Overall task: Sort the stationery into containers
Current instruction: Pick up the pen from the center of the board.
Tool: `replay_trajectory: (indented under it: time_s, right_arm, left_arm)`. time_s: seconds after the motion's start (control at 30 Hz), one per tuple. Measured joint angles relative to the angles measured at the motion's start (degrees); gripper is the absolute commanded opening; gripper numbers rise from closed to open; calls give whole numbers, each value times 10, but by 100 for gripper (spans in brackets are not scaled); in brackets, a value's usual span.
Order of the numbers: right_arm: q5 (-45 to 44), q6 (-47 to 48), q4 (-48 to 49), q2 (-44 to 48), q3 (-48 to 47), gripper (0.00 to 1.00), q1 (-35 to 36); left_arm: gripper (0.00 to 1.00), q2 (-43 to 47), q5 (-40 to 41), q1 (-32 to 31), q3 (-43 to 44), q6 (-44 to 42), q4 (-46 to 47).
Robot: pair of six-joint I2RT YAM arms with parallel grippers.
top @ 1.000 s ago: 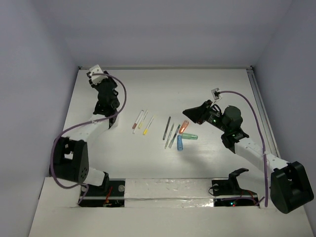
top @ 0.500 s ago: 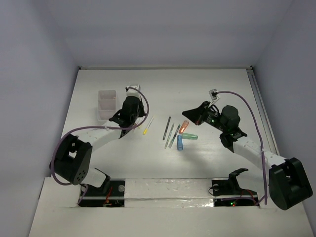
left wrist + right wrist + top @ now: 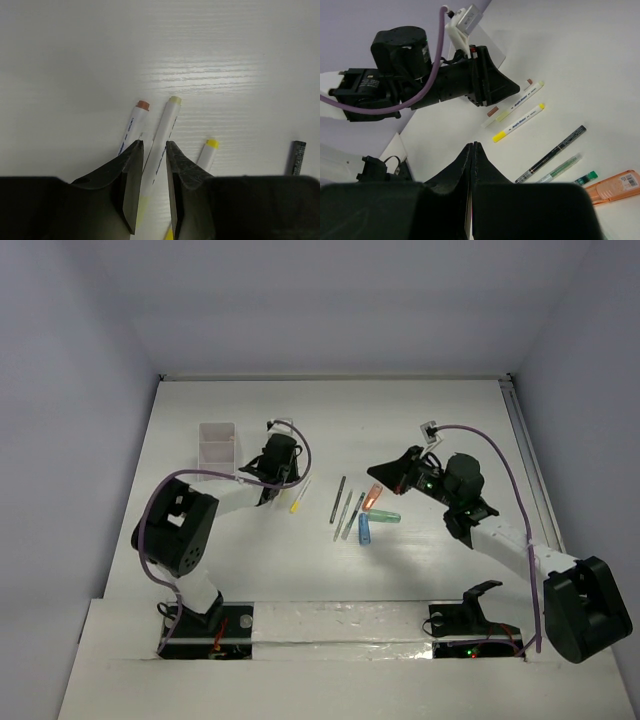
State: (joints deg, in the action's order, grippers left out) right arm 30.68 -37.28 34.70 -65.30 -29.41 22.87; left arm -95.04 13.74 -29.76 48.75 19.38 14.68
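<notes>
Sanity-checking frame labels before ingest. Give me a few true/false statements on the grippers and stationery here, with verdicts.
1. The left gripper has its fingers on either side of a white stick with a pale yellow end. True.
2. The right gripper holds the orange marker. False: its jaws are shut on nothing, and the marker lies on the table.
3. The blue marker is in the organizer box. False: it lies on the table beside the mint-green marker.
4. In the top view the organizer box sits left of the left gripper. True.
</notes>
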Motion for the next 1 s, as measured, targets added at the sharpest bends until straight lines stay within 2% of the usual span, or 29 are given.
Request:
replay_trajectory:
  time_s: [0.43, 0.73, 0.93, 1.0]
  right_arm:
    - [6, 0, 0, -1, 0, 0, 1]
    - [9, 0, 0, -1, 0, 0, 5]
    - [9, 0, 0, -3, -1, 0, 5]
    - [8, 0, -1, -4, -1, 0, 5]
  left_arm:
    - [25, -49, 48, 0, 49, -23, -24]
    - [24, -102, 48, 4, 75, -47, -35]
    - [25, -102, 47, 10, 80, -55, -44]
    - [22, -103, 47, 13, 83, -56, -48]
